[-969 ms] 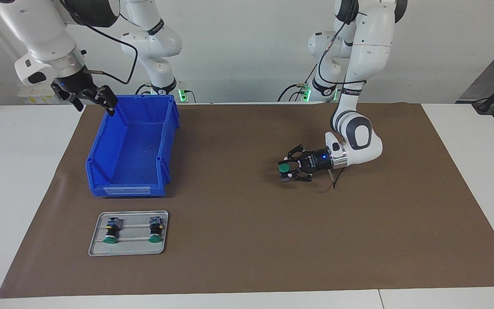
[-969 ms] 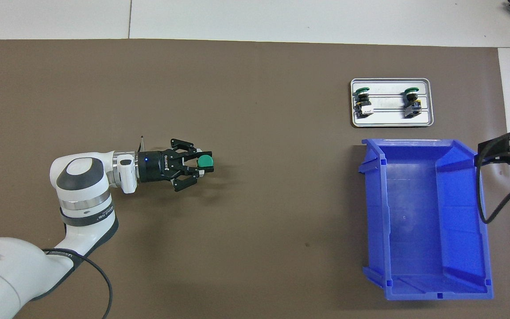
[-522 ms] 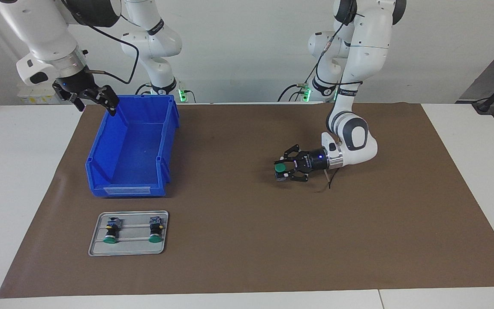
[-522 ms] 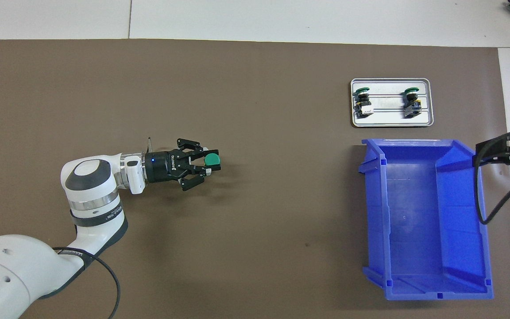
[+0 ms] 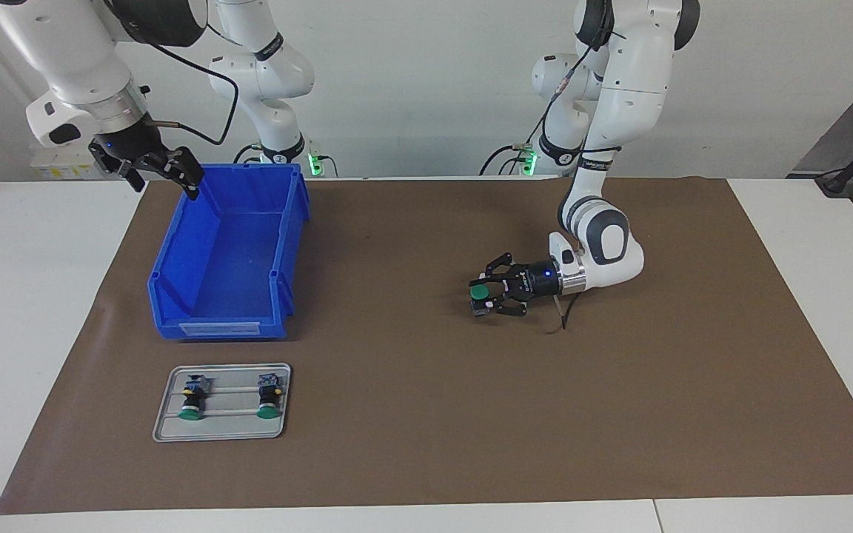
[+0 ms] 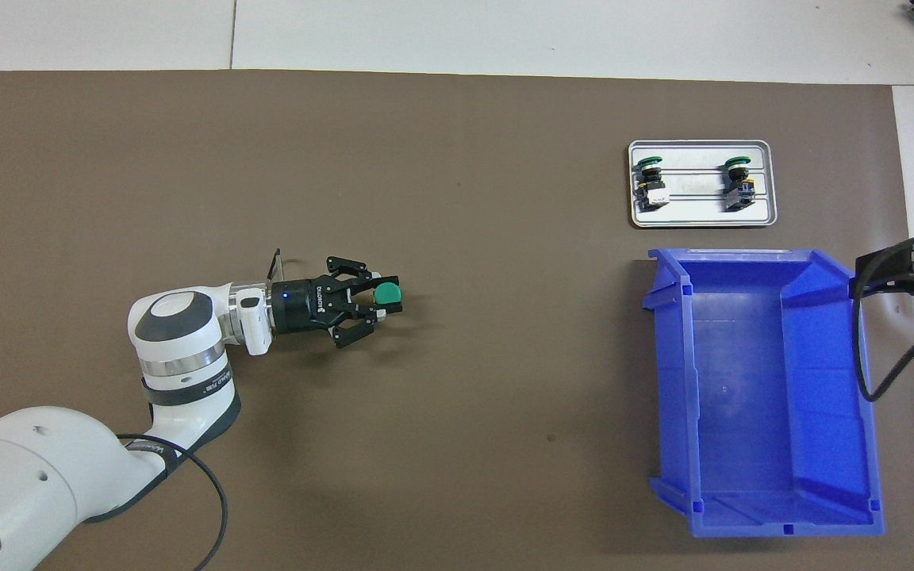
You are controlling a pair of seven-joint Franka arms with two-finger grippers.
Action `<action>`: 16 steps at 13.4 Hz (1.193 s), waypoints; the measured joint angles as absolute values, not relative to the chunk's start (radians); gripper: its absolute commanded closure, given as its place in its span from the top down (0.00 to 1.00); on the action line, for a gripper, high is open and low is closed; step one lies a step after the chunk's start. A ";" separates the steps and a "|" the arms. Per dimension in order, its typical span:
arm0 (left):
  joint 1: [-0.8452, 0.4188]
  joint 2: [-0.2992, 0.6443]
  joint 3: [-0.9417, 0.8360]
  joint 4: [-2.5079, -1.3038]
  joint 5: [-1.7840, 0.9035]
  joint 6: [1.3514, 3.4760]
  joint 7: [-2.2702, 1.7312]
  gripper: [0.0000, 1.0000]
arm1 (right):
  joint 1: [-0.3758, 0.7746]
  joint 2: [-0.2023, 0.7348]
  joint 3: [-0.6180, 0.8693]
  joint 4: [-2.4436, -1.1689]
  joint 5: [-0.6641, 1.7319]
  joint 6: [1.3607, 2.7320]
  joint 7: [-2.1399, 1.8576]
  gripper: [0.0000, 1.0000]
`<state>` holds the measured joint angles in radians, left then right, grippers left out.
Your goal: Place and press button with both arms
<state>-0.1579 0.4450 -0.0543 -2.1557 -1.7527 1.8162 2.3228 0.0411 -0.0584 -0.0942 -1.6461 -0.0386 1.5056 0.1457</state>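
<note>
The button [image 5: 480,292] has a round green cap and is held upright in my left gripper [image 5: 484,296], which is shut on it low over the middle of the brown mat. In the overhead view the button [image 6: 386,295] sticks out of the left gripper [image 6: 382,300], cap pointing up. My right gripper [image 5: 156,170] is open and empty, up in the air by the blue bin's end nearest the tray. It shows at the edge of the overhead view [image 6: 913,270].
An empty blue bin [image 5: 219,329] stands at the right arm's end of the mat. A grey tray [image 5: 223,429] lies farther from the robots than the bin and bears two other green buttons [image 5: 191,400] [image 5: 269,400].
My left gripper has carried the button a little toward the right arm's end of the table, staying low over the mat. The right gripper has barely moved.
</note>
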 measured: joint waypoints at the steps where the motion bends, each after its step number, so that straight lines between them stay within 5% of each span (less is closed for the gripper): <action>1: -0.157 0.448 -0.052 -2.156 -1.755 1.807 2.331 0.00 | 0.041 -0.059 -0.094 -1.646 -0.039 1.506 0.146 1.00; 3: -0.157 0.449 -0.051 -2.156 -1.755 1.804 2.334 0.00 | 0.041 -0.059 -0.094 -1.646 -0.039 1.506 0.146 1.00; 4: -0.157 0.449 -0.051 -2.156 -1.755 1.803 2.335 0.08 | 0.041 -0.059 -0.094 -1.646 -0.039 1.506 0.146 1.00; 9: -0.153 0.452 -0.050 -2.156 -1.755 1.794 2.338 0.56 | 0.041 -0.059 -0.094 -1.646 -0.039 1.506 0.146 1.00; 11: -0.152 0.453 -0.050 -2.156 -1.755 1.792 2.339 0.87 | 0.037 -0.059 -0.095 -1.646 -0.039 1.505 0.146 1.00; 12: -0.152 0.453 -0.050 -2.156 -1.755 1.790 2.339 0.94 | 0.030 -0.059 -0.095 -1.646 -0.039 1.505 0.145 1.00; 16: -0.149 0.454 -0.047 -2.155 -1.755 1.784 2.340 1.00 | 0.016 -0.061 -0.097 -1.646 -0.039 1.497 0.122 1.00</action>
